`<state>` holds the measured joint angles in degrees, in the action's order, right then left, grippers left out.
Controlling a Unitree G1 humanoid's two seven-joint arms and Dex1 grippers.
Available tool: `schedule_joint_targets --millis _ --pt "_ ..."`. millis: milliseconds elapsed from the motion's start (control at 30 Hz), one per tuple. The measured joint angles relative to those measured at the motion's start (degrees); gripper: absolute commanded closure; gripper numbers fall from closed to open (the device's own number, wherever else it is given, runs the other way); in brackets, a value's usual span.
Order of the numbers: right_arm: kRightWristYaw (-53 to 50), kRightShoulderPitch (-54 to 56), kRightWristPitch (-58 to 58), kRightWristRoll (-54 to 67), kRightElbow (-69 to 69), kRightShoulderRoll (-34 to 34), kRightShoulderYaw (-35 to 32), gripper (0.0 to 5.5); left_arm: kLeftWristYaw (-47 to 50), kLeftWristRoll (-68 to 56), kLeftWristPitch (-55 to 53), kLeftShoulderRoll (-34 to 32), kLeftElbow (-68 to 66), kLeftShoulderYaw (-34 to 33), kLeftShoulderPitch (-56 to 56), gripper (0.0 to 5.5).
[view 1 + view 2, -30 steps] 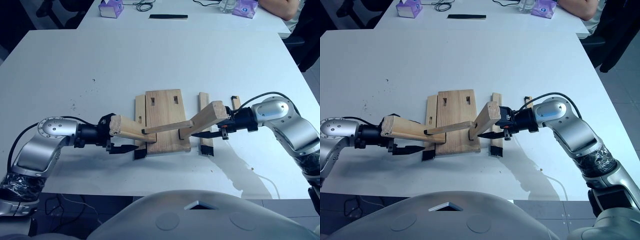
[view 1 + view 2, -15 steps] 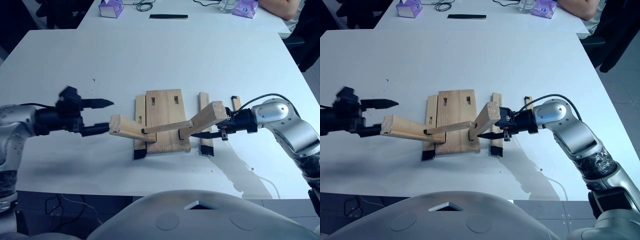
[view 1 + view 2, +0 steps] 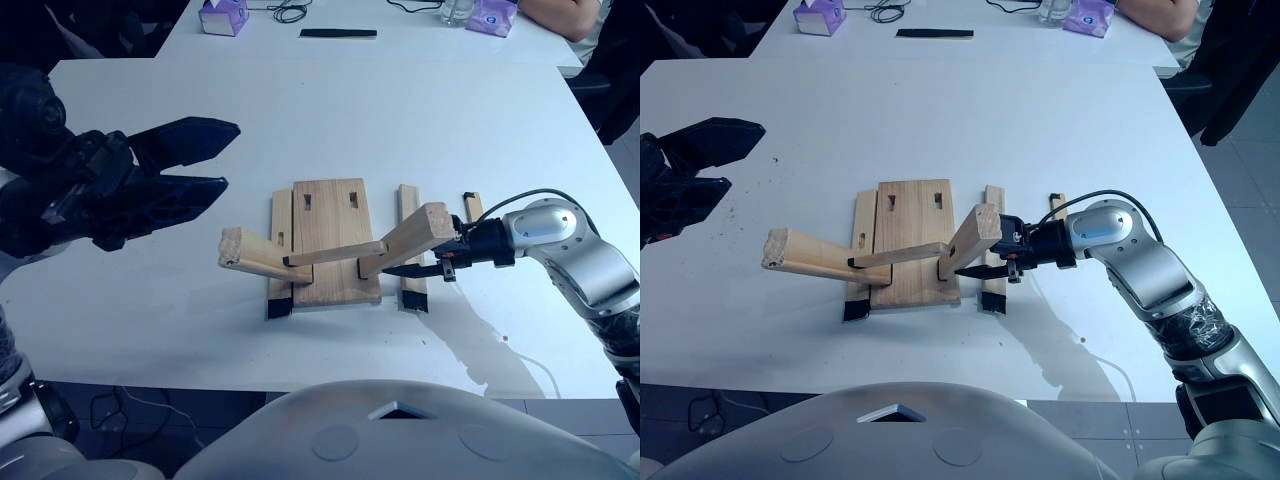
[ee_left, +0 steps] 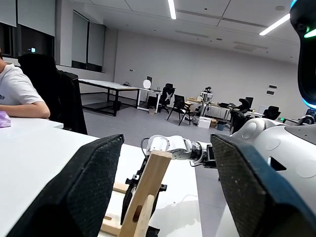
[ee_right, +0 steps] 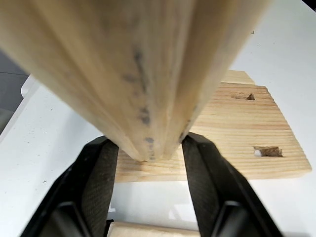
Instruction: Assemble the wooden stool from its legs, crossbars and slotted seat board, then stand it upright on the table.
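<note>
The slotted seat board (image 3: 335, 215) lies flat on the white table (image 3: 330, 110), with a loose leg (image 3: 280, 212) at its left and another (image 3: 407, 203) at its right. Over it slants a frame made of a left leg (image 3: 252, 256), a crossbar (image 3: 335, 252) and a right leg (image 3: 422, 228). My right gripper (image 3: 420, 252) is shut on the right leg (image 5: 148, 74), one black finger (image 5: 98, 182) on each side. My left gripper (image 3: 228, 157) hangs open, high and to the left of the frame, holding nothing; its pads (image 4: 84, 197) are spread wide with the frame's leg (image 4: 148, 192) far beyond them.
A short wooden piece (image 3: 471, 205) lies right of the loose leg. A second table behind carries a tissue box (image 3: 222, 15), a black strip (image 3: 338, 33) and a purple pack (image 3: 490, 15). Small dark specks (image 3: 187, 160) mark the tabletop at left.
My left gripper let go of the left leg, opened, then drew back to the left and rose. The frame stayed in place, held by the right gripper, which has not moved.
</note>
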<state>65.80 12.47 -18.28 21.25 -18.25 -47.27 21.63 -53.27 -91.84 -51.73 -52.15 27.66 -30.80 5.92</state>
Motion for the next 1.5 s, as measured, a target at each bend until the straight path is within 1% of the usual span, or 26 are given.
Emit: schedule_joint_targets --millis 100,167,267,367,500,733,1033,1167,1267,1500 --pt "-0.23 -0.16 0.00 0.00 -0.15 0.00 0.00 3.50 0.01 0.57 0.03 -0.02 2.22 1.55 -0.61 2.24" --pt "-0.34 -0.24 0.00 -0.01 -0.26 0.01 0.00 3.50 -1.32 4.69 0.31 0.02 3.24 3.65 -2.38 2.24" --pt "-0.50 -0.27 -0.01 -0.06 -0.37 0.08 0.08 3.50 -4.37 15.07 1.91 1.24 4.28 10.73 -7.08 2.24" --pt "-0.54 -0.08 -0.05 -0.21 -0.32 0.21 0.39 3.50 -5.54 21.38 4.28 3.35 3.33 16.18 -7.90 2.24" --pt "-0.52 0.18 -0.08 -0.67 -0.10 0.28 0.58 3.50 -6.00 24.26 7.77 5.61 2.06 19.65 -5.71 2.24" --pt "-0.53 0.02 -0.11 -0.92 -0.01 0.31 0.62 3.50 -5.72 25.79 8.92 5.99 1.71 21.23 -4.03 2.24" --pt "-0.82 -0.19 -0.29 -1.17 0.00 0.70 0.57 3.50 -8.03 32.01 13.75 4.78 3.21 24.17 -3.43 2.24" --pt "-0.86 -0.32 -0.29 -1.17 -0.07 0.76 0.54 3.50 -8.09 30.43 13.32 4.77 2.81 23.31 -3.75 2.24" --pt "-0.87 -0.31 -0.29 -1.18 -0.05 0.88 0.55 3.50 -7.97 27.93 10.99 4.52 1.85 21.74 -4.08 2.24" --pt "-0.91 -0.38 -0.29 -1.18 -0.07 1.01 0.49 3.50 -8.03 27.02 8.71 3.51 0.92 19.69 -3.85 2.24"
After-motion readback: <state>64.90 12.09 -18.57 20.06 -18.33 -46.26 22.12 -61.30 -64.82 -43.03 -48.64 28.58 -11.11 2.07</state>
